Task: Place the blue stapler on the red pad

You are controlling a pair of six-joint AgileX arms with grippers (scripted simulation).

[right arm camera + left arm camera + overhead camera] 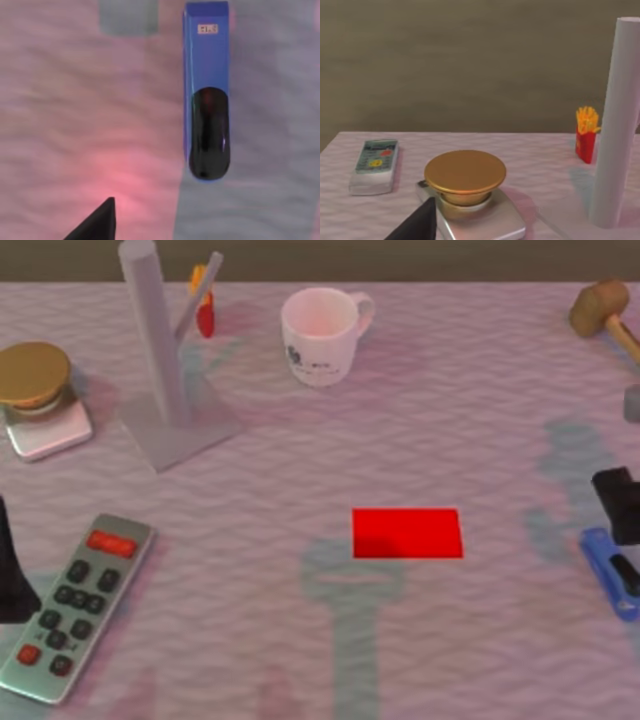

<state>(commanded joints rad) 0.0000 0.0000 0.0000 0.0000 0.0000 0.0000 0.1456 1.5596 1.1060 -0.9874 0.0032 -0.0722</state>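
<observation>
Clearly my right gripper point(622, 508) hovers by the blue stapler point(612, 572) at right edge, holding nothing, jaw opening unclear; a skewed grasp could knock it off before the red pad point(407, 533).

Beside the right claw point(622, 502), the blue stapler point(206, 90) is showing smooth, plastic-looking sides with a glossy black patch at one end that is catching highlights. The counter point(300, 640) beneath it is looking like matt quilted cloth in a wavy weave, and well off from the claw the red pad point(407, 533) is lying flat and matt, without any sheen.
</observation>
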